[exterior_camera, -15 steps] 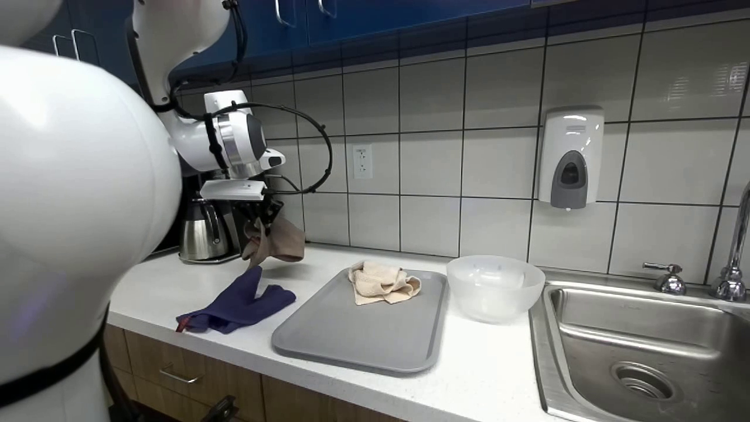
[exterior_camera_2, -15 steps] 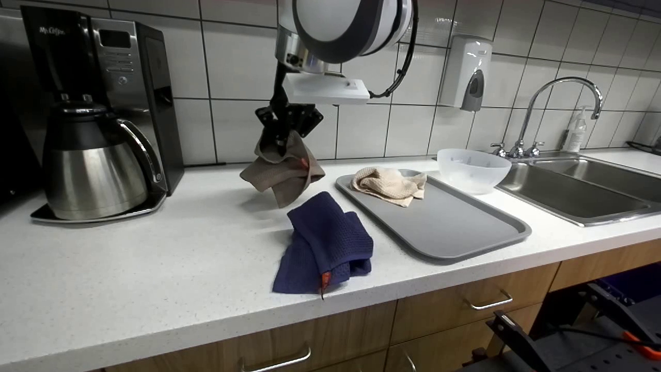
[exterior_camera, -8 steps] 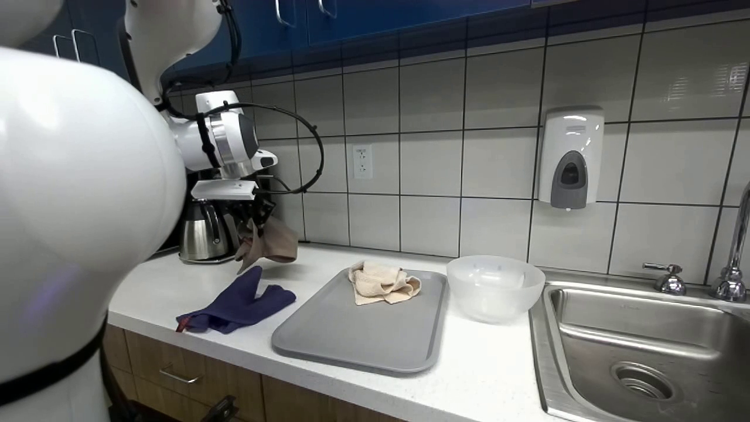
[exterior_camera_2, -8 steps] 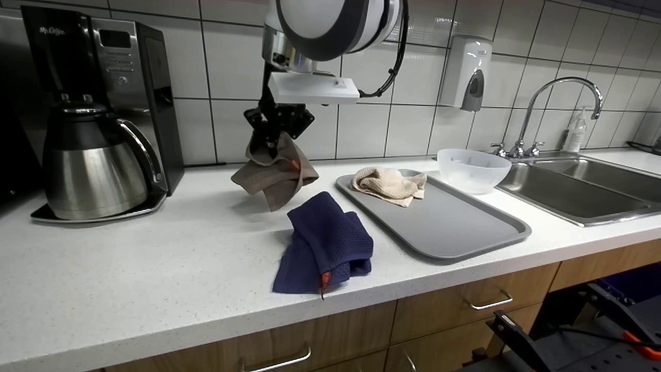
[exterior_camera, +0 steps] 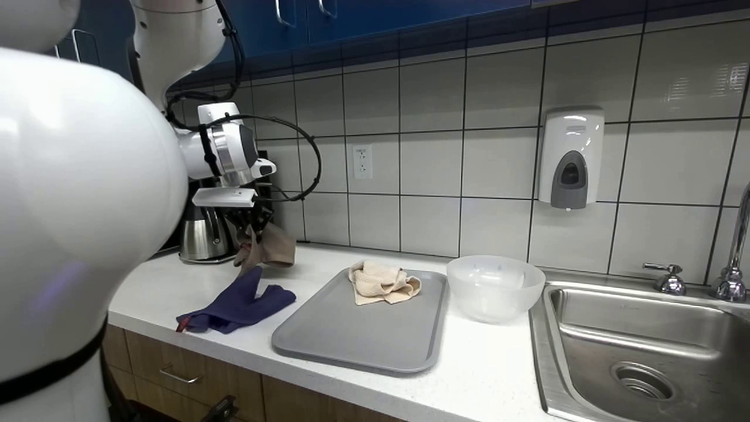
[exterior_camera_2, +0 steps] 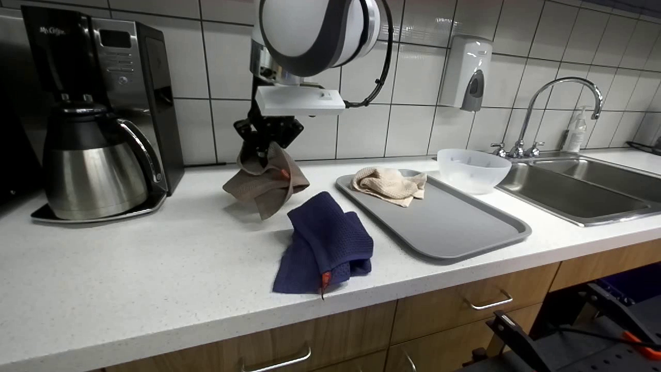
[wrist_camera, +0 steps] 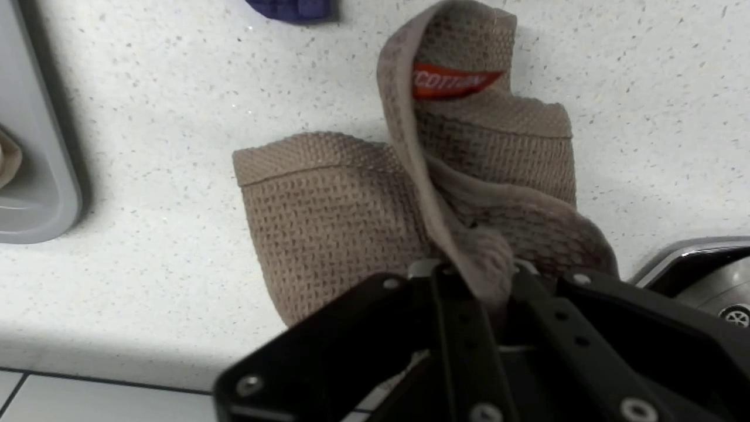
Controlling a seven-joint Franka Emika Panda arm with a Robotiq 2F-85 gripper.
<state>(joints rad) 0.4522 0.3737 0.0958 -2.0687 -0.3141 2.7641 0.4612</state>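
The claw (wrist_camera: pixel 473 271) pinches the brown cloth (wrist_camera: pixel 328 217), which hangs loose above the tabletop (exterior_camera_2: pixel 155 268) and could drag on the nearby blue cloth (exterior_camera_2: pixel 325 243) if carried too low.

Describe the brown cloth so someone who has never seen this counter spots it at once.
In an exterior view, start at the coffee maker on the white counter and look right to the black gripper. The brown cloth hangs pinched in it, a red tag showing. Unlike the navy cloth and the beige cloth on the gray tray, it alone is gripped.
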